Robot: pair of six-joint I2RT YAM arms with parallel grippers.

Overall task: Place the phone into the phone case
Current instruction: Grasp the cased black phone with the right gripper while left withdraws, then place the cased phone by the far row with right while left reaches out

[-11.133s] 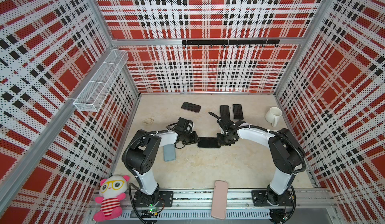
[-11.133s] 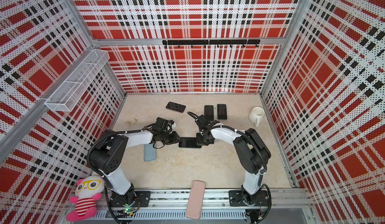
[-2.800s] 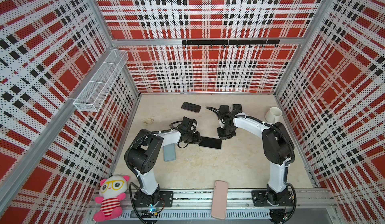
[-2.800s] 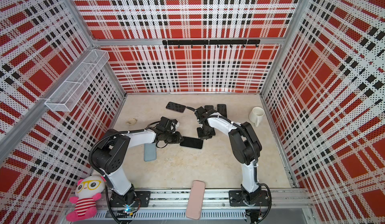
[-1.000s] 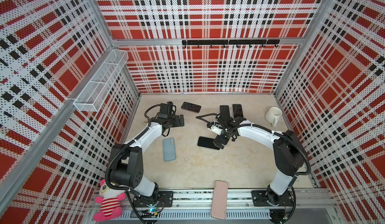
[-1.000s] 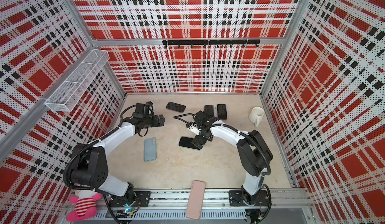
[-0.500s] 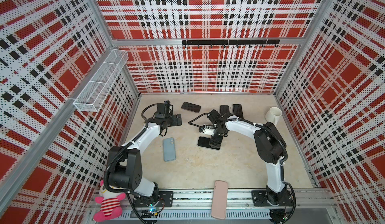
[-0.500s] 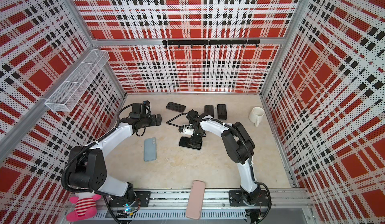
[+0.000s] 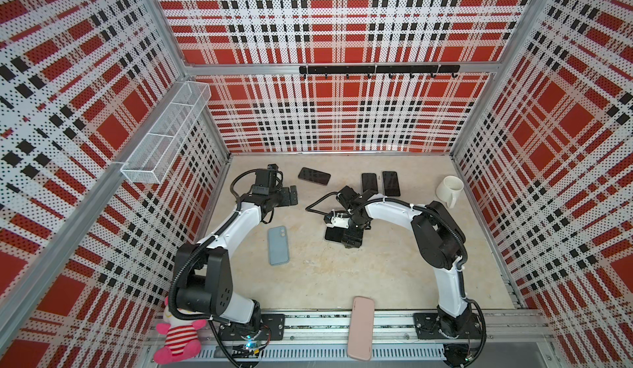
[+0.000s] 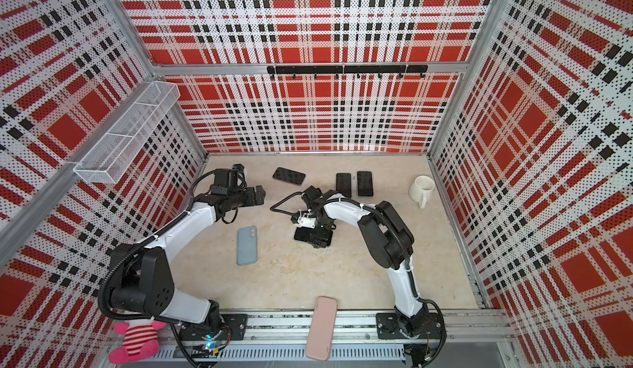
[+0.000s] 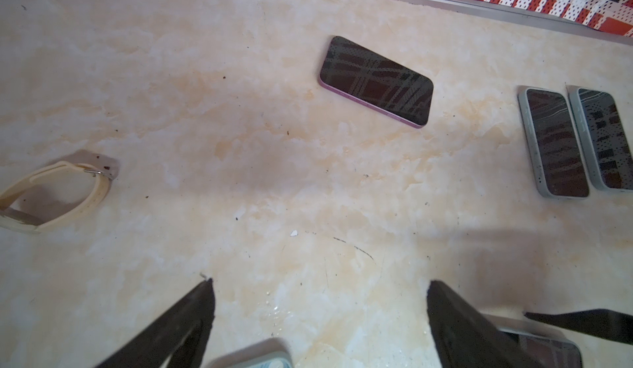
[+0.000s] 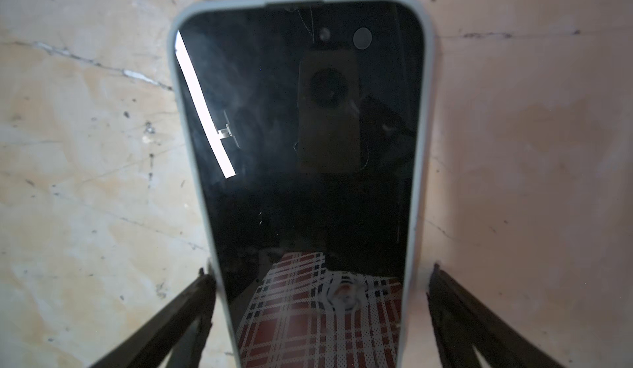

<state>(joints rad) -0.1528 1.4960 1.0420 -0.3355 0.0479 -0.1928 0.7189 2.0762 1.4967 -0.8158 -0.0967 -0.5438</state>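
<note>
1. Plaid perforated walls (image 9: 342, 23) of red, black and white enclose a beige marbled tabletop (image 9: 325, 280).
2. The left arm (image 9: 239, 222) reaches toward the rear left of the table. The left gripper (image 9: 293, 195) hovers there with its jaws spread wide and holds nothing.
3. The right arm (image 9: 390, 212) bends in to the table's centre. The right gripper (image 9: 351, 237) is lowered over the phone (image 9: 333, 234), jaws apart on either long side. In the right wrist view one fingertip (image 12: 205, 282) sits just at the phone's rim while the other stands clear.
4. A white wire basket (image 9: 164, 133) hangs on the left wall, and a pink plush toy (image 9: 178, 335) sits at the front left corner.
5. A pink case (image 9: 360, 328) lies across the front rail.
6. The pale blue phone case (image 9: 278, 245) lies flat with its camera cutout up. It lies between the two arms, left of the phone and apart from it in both top views.
7. The phone lies screen up, a pale rim around its dark glass.
8. A purple-edged phone (image 9: 314, 176) and two grey-edged phones (image 9: 370, 183) lie at the rear, and a white mug (image 9: 449, 190) stands at the rear right.
9. A cream strap (image 11: 54, 195) lies looped on the table in the left wrist view.
</note>
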